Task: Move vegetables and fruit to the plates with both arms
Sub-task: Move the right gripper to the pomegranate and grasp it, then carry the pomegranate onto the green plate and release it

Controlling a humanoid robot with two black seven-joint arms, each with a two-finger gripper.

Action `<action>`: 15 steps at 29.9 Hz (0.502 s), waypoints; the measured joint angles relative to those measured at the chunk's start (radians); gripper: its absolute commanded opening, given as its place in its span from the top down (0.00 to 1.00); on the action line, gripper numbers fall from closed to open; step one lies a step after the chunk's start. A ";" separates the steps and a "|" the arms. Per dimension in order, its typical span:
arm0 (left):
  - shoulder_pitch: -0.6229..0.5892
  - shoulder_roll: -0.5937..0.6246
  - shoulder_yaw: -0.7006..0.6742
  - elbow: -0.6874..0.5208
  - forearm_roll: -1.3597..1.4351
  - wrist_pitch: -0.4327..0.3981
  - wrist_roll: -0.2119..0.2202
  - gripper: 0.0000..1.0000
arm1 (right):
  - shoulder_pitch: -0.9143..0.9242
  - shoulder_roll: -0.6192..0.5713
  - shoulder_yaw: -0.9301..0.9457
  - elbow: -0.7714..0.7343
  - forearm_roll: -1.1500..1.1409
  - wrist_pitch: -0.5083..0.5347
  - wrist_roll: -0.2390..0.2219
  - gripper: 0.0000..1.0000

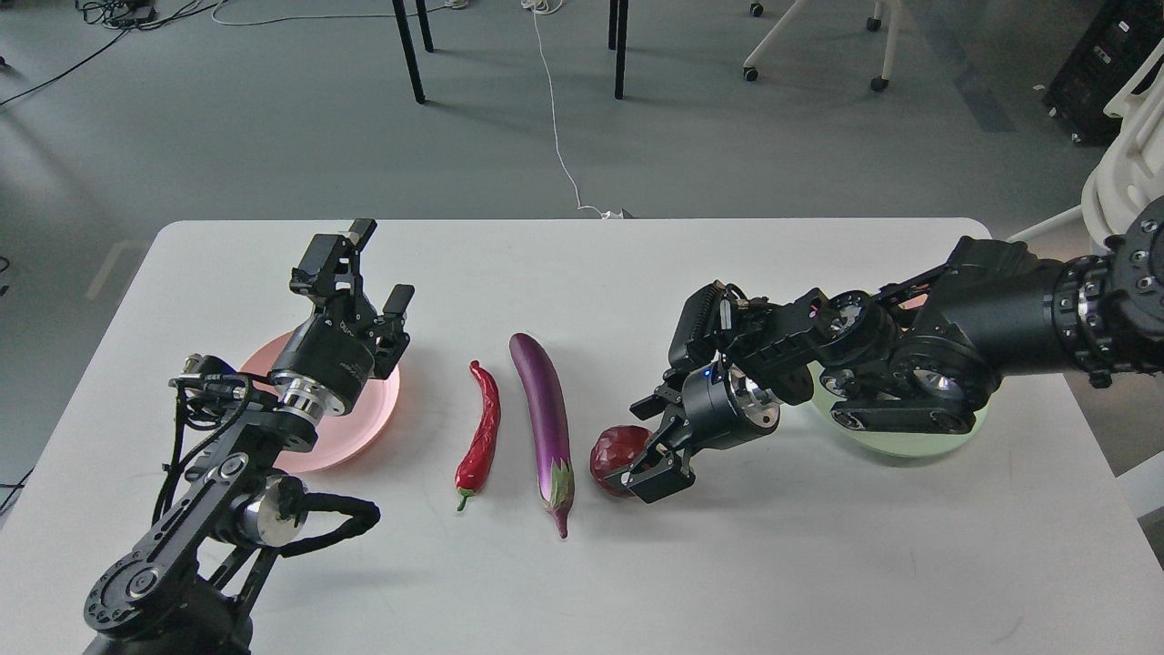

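Note:
A purple eggplant (544,414) and a red chili pepper (482,435) lie side by side at the table's middle. A dark red pomegranate (611,459) sits just right of the eggplant's cap. My right gripper (641,450) is open, its two fingers astride the pomegranate's right side, low at the table. My left gripper (382,268) is open and empty, raised above the salmon pink plate (364,428). The mint green plate (909,441) lies under my right arm, mostly hidden. The yellow-green fruit is hidden from view.
The white table (818,564) has a far edge near the top and bare surface along the front. Chair and table legs (620,50) and a white cable stand on the floor beyond.

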 measured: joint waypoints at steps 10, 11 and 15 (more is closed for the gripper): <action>0.002 0.002 -0.005 -0.001 0.000 0.000 0.000 0.01 | 0.002 -0.002 -0.032 0.006 0.000 -0.009 0.001 0.55; 0.002 0.002 -0.005 -0.001 0.000 0.000 0.000 0.01 | 0.004 -0.005 -0.036 0.007 0.000 -0.009 0.001 0.55; 0.002 0.003 -0.006 -0.001 0.000 0.000 0.000 0.01 | 0.024 -0.040 -0.039 0.016 -0.002 -0.005 0.000 0.55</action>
